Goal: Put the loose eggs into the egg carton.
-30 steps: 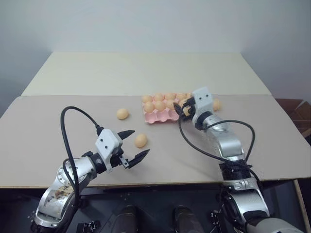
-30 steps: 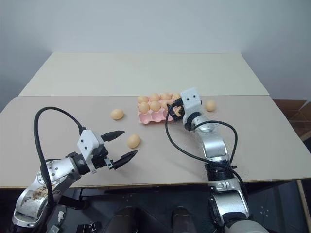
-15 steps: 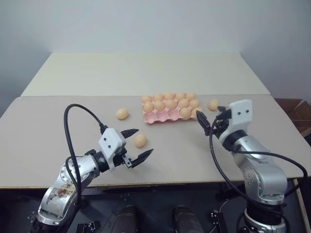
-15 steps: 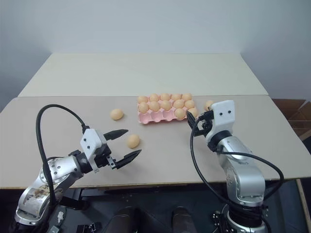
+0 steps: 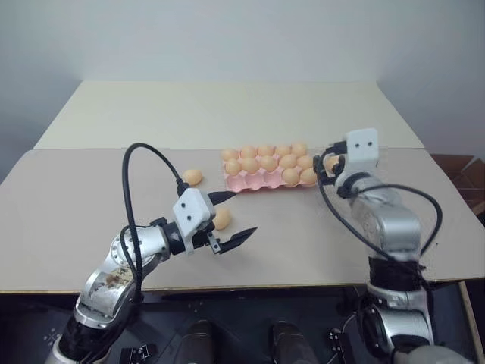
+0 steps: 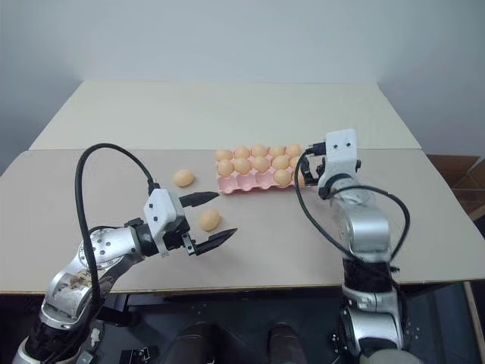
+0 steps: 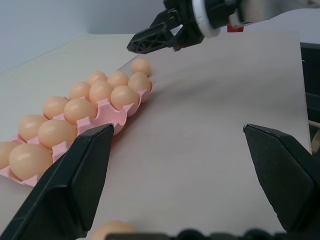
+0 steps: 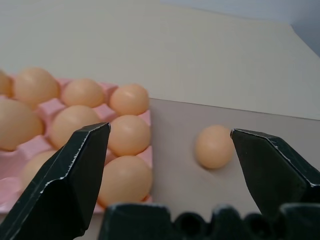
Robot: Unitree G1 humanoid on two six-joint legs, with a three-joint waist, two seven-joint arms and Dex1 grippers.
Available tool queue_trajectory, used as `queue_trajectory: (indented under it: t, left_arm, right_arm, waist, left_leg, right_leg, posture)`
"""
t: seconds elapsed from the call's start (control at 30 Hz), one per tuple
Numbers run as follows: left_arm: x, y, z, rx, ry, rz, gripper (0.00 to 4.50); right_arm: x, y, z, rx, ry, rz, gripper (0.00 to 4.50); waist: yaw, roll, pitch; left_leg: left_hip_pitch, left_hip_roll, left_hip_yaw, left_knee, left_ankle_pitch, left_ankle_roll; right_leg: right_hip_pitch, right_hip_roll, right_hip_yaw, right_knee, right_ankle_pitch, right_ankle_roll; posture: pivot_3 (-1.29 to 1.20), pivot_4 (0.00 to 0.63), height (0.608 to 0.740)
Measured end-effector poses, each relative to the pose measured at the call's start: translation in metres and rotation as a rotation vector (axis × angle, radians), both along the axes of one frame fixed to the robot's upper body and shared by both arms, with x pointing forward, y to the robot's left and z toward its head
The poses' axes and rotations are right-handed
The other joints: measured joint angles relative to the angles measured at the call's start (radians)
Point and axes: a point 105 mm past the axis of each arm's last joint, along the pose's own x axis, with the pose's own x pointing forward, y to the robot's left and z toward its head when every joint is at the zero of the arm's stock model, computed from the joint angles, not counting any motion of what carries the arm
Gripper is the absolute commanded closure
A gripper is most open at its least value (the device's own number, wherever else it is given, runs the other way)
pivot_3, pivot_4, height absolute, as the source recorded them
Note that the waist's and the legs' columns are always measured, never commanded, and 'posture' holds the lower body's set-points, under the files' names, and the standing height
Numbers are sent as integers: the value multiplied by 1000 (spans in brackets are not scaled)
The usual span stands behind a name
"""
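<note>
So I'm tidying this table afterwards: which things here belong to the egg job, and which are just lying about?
Belongs to the job:
- egg carton
- loose egg left of the carton
- loose egg by the left fingers
- loose egg right of the carton

Lying about:
- nothing else on the table

A beige table carries the egg carton; loose eggs beside.

— How many loose eggs lie on the table?
— Three: two to the left of the carton, and one egg off its right end.
— And cartons?
— One pink egg carton.
— How many seated eggs in it?
— Twelve: five along the far row, five in the middle, two in the near row.
— Bare cups?
— Three, all in the near row.
</note>
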Motion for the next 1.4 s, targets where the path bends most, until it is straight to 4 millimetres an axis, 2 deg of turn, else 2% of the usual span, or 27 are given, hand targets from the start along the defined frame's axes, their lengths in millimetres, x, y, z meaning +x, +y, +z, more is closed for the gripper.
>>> queue_trajectory:
  t: [0.1,0.3,0.43,0.63,0.73,1.1,1.4]
  left_arm:
    - [0,-2,-1,6,9,-3,0]
    - [0,-2,-1,17,16,-1,0]
    - [-2,-2,1,20,9,-4,0]
    - [-2,-2,0,25,10,-3,0]
    - [-3,-1,-2,27,16,-1,0]
    - [-2,3,-3,43,15,9,0]
    - [-2,4,-4,42,20,12,0]
  right_arm:
    - [26,-7,0,-12,17,-37,48]
    - [59,-13,-1,-12,59,-80,48]
    - [66,-18,-11,-9,108,-103,48]
    - [62,-23,-42,11,211,-121,48]
    - [62,-23,-43,32,197,-120,666]
    - [65,-23,-35,42,131,-115,4479]
    - [67,-15,-32,50,112,-65,4479]
  waist:
    - [-3,0,0]
    - [-19,1,1]
    - [-22,1,1]
    - [-25,2,2]
    - [-25,4,3]
    - [-26,5,4]
    - [-26,6,4]
  left_leg:
    - [0,0,0,0,0,0]
    - [-1,0,0,-1,0,0]
    - [-1,0,0,-1,0,0]
    - [-1,0,-1,-1,0,0]
    - [-1,0,-1,-1,0,0]
    - [0,0,-1,-1,0,0]
    - [0,0,-1,-1,0,0]
  right_leg:
    - [0,0,0,0,0,0]
    - [-1,0,0,0,0,0]
    - [-1,0,0,0,0,0]
    - [-1,0,0,0,0,0]
    - [-1,0,0,0,0,0]
    - [0,0,0,1,0,0]
    - [0,0,0,1,0,0]
  posture:
    - [0,150,740]
    - [0,150,740]
    - [0,150,740]
    - [0,150,740]
    - [0,150,740]
    - [0,150,740]
    - [0,150,740]
